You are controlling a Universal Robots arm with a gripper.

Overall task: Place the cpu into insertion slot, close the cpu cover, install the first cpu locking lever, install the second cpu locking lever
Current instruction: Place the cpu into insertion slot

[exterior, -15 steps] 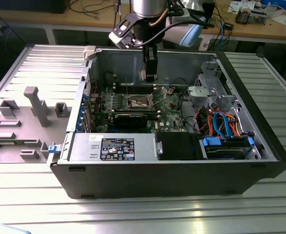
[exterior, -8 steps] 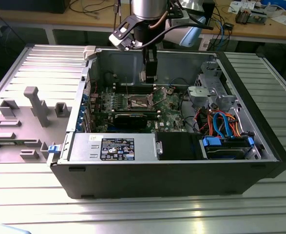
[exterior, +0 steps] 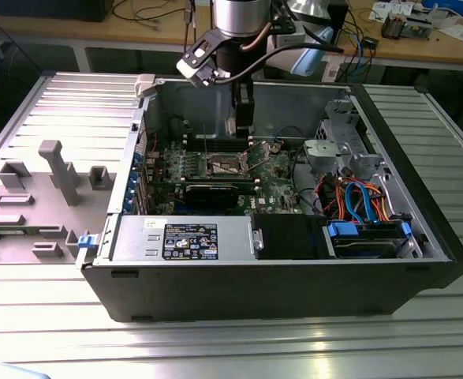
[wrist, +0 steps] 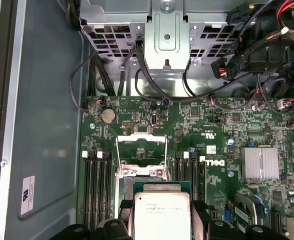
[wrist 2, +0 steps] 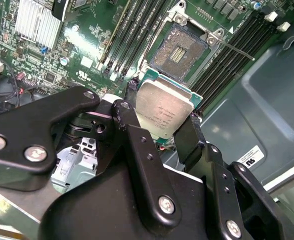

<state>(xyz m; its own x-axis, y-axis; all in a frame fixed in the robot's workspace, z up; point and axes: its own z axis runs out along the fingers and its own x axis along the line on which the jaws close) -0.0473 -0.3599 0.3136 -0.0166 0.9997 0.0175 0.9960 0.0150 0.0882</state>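
In the second wrist view my gripper (wrist 2: pixel 162 114) is shut on the cpu (wrist 2: pixel 164 105), a flat square chip with a silver top and a green rim, one black finger on each of two opposite edges. The cpu hangs above the green board, close beside the insertion slot (wrist 2: pixel 179 51), whose dark contact field lies bare. In the first wrist view the cpu (wrist: pixel 162 216) covers part of the insertion slot (wrist: pixel 140 173). The cpu cover (wrist: pixel 140 137) stands swung open beyond it. A thin locking lever (wrist 2: pixel 233 48) sticks out, raised. In the exterior view the gripper (exterior: pixel 242 126) reaches down into the open computer case.
Black memory slots (wrist: pixel 97 192) flank the socket on both sides. A finned heatsink (wrist: pixel 260 163), a metal drive cage (wrist: pixel 167 27) and bundles of cables (exterior: pixel 357 197) sit nearby. The case walls (exterior: pixel 294 284) enclose the board. A grey fixture (exterior: pixel 57 170) stands at the exterior view's left.
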